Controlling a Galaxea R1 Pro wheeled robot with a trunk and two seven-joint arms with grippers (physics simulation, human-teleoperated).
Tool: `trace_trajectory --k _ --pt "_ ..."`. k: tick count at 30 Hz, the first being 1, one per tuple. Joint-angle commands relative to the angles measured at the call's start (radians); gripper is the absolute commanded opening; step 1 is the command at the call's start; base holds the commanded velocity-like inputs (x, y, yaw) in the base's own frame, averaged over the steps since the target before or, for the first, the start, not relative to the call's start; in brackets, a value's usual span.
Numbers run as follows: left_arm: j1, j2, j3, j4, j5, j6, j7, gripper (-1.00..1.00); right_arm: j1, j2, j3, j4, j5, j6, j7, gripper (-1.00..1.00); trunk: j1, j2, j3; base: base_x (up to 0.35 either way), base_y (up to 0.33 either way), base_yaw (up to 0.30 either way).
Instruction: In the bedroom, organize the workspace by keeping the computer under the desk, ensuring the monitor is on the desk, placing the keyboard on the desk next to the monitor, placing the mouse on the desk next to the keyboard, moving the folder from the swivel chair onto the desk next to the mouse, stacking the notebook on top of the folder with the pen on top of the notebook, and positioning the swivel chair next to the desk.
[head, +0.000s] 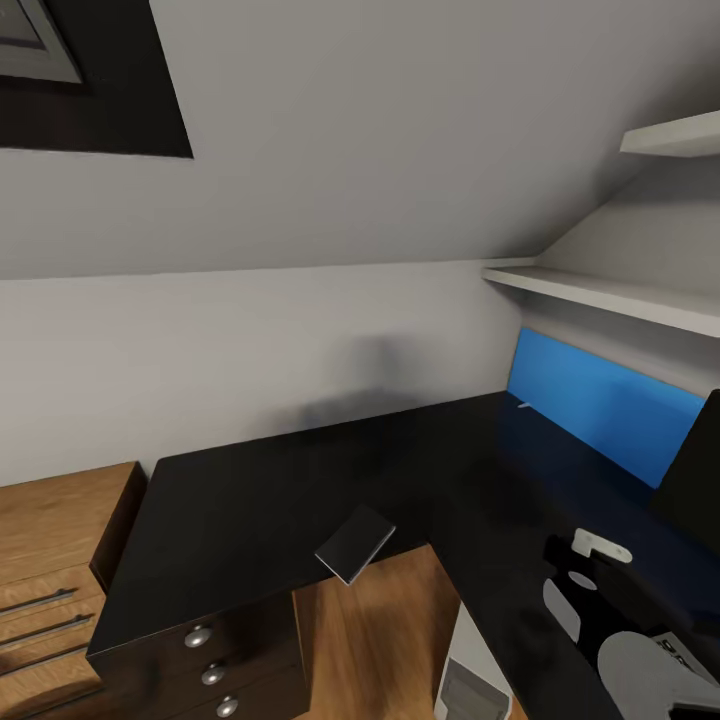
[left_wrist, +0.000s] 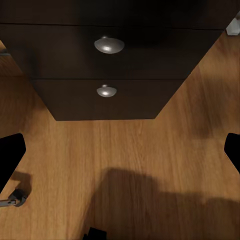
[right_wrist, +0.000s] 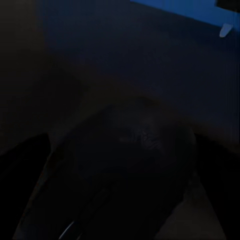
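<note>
The desk is L-shaped with a black top and a blue back panel. The dark notebook lies at the inner corner, overhanging the edge. A small whitish pen rests near the blue panel. The monitor's black edge shows at the far right. My right gripper hovers low over the desk's right wing; its wrist view is very dark, with a rounded dark form between the fingers that I cannot identify. My left gripper hangs open over the wooden floor, facing the desk's drawers. Keyboard, mouse and folder are out of view.
A light wooden drawer unit stands left of the desk. White shelves run along the right wall under the sloped ceiling. The white computer tower stands under the inner corner. Wooden floor shows in the desk's nook.
</note>
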Motion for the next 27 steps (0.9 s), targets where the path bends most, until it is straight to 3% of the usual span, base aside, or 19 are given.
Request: trace_trajectory --k 1,6,10,17,27 --pt "0.0 0.001 -0.002 -0.002 0.006 -0.003 0.004 1.0 -0.003 -0.005 0.0 0.007 -0.011 -0.01 0.004 -1.0 0.0 -0.001 -0.001 0.0 0.0 0.0" --pt "0.0 0.001 -0.002 -0.011 0.006 -0.005 0.002 1.0 -0.033 -0.024 -0.001 0.05 -0.017 0.013 0.006 -1.0 0.0 -0.001 -0.001 0.0 0.0 0.0" --pt "0.0 0.002 0.001 -0.032 0.007 -0.005 0.004 1.0 -0.109 -0.056 -0.021 0.104 -0.026 0.138 0.004 -1.0 0.0 -0.001 -0.001 0.0 0.0 0.0" --pt "0.0 0.002 0.002 -0.046 0.008 -0.005 0.007 1.0 -0.128 -0.08 -0.066 0.113 -0.08 0.248 -0.002 -1.0 0.004 -0.008 -0.004 0.0 0.0 0.0" --pt "0.0 0.002 0.002 -0.047 0.008 -0.005 0.009 1.0 -0.129 -0.081 -0.068 0.114 -0.086 0.263 -0.005 -1.0 0.042 -0.078 -0.036 0.0 0.0 0.0"
